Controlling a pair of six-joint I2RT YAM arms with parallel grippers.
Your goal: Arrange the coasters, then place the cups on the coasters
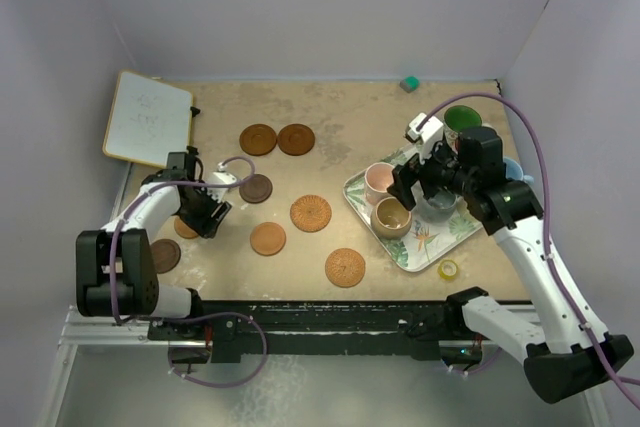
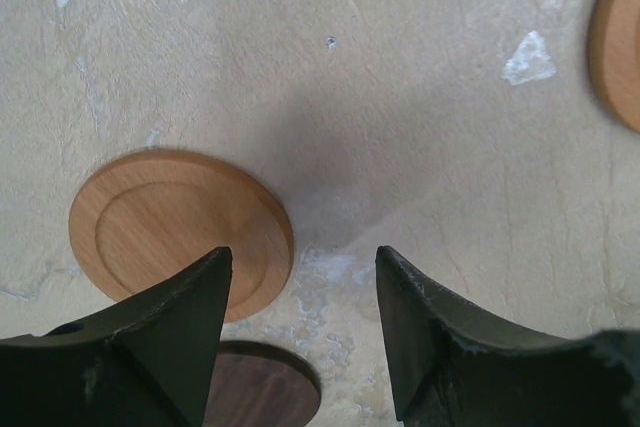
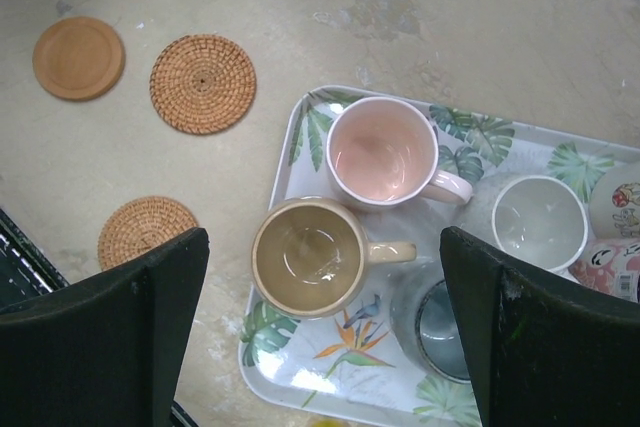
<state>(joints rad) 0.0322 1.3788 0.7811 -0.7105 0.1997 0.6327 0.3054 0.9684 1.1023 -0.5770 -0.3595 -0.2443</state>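
Left pincer [image 2: 303, 282] half spread and empty above bare table [image 2: 420, 97], light wooden coaster [image 2: 170, 222] partly behind its nine o'clock finger, right pincer [image 3: 322, 247] wide and empty over the tan mug [image 3: 305, 257], pink mug [image 3: 380, 150] at one o'clock, both on the leafy tray [image 3: 330, 362], a woven coaster [image 3: 203, 84] at ten o'clock.

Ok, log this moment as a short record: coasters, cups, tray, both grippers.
coasters: eight, lying flat left of the tray, none under a cup
cups: none on a coaster yet; pink cup and tan cup upright, side by side on the tray, with others
tray: leaf-patterned, on the right side
left gripper: open, empty, low at the edge of an orange coaster
right gripper: open, empty, above the tan cup
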